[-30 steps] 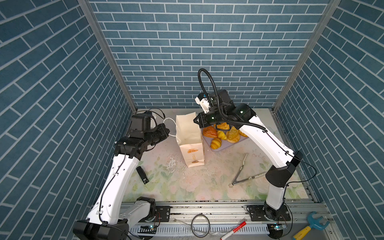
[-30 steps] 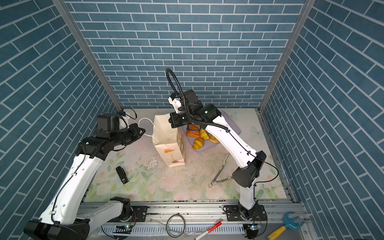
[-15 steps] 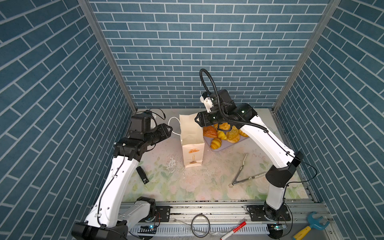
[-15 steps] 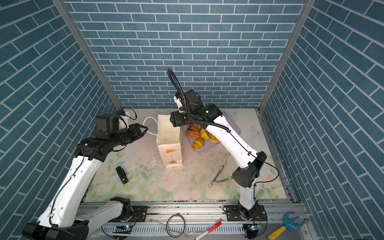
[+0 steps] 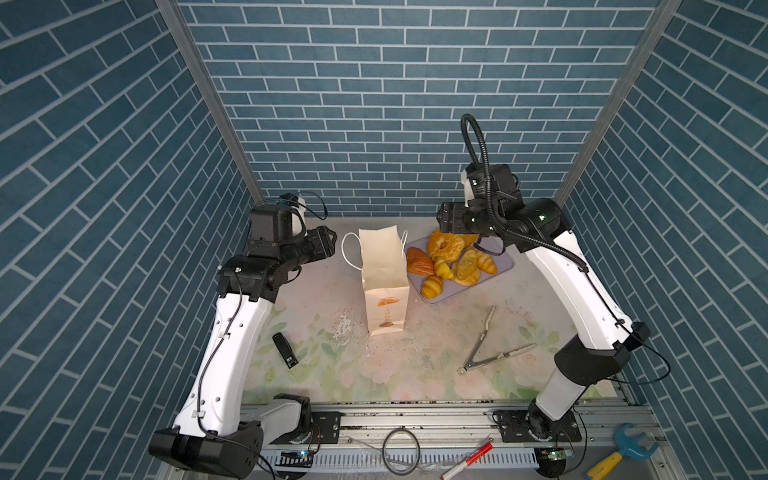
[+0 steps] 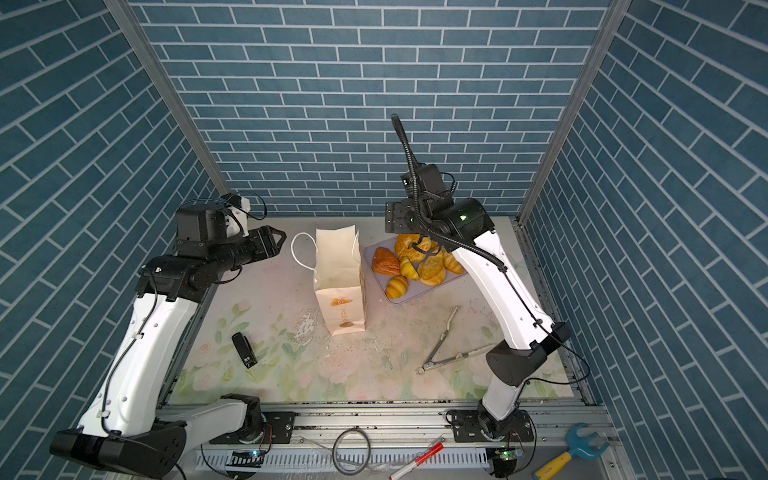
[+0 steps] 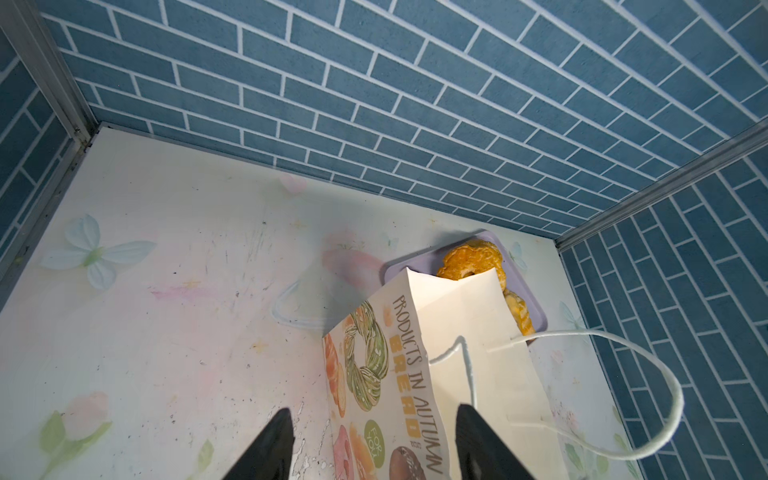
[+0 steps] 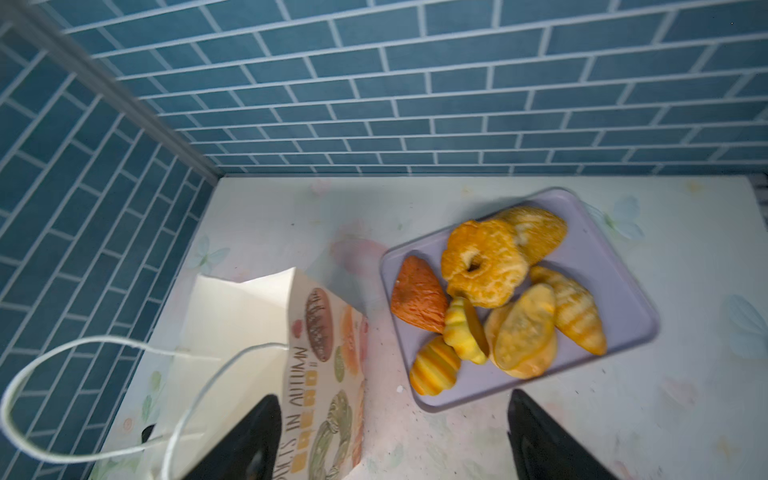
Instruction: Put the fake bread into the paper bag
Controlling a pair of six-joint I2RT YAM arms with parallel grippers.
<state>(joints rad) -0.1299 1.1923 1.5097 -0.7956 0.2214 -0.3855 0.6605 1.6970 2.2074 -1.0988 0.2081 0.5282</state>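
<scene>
Both left fingers, right fingers spread, empty; scuffed floral tabletop; blue brick walls.

Bright, even light; right-wrist view blurred

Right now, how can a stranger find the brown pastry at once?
Find the tall white bag standing mid-table; a lilac tray lies just right of it in both top views. The brown pastry sits at the tray edge nearest the bag. It alone is dark, flat and triangular; its neighbours are golden.
</scene>
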